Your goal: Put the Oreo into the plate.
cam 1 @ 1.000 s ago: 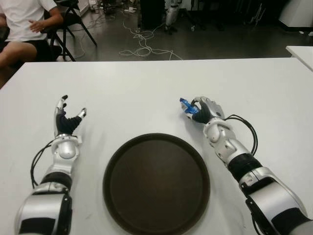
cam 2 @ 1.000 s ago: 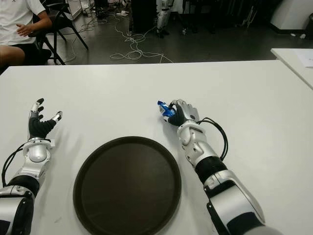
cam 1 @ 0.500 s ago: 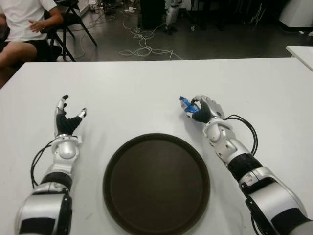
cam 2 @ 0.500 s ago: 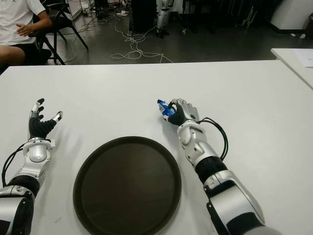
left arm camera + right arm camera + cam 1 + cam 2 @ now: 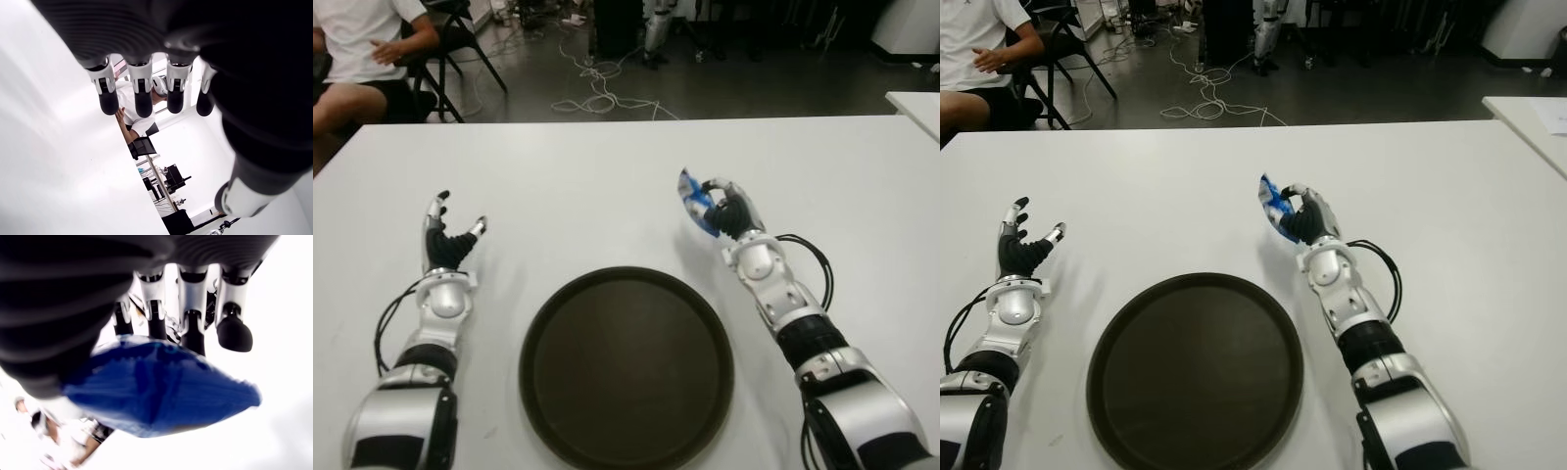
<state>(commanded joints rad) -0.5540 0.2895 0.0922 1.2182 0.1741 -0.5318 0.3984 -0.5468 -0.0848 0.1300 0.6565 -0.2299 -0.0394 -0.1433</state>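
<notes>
My right hand (image 5: 717, 208) is shut on a blue Oreo packet (image 5: 696, 202), holding it lifted off the white table (image 5: 607, 166), just beyond the far right rim of the plate. In the right wrist view the packet (image 5: 161, 387) fills the space under my curled fingers (image 5: 194, 330). The round dark brown plate (image 5: 626, 367) lies near the table's front edge between my arms, with nothing on it. My left hand (image 5: 448, 230) shows to the left of the plate, its fingers (image 5: 142, 90) spread and holding nothing.
A person in a white shirt (image 5: 357, 39) sits on a chair beyond the table's far left corner. Cables (image 5: 597, 93) lie on the dark floor behind the table. Another white table (image 5: 915, 103) edges in at the far right.
My right hand has risen and tipped upright with the Oreo packet, lifting it off the table. The left hand has not moved.
</notes>
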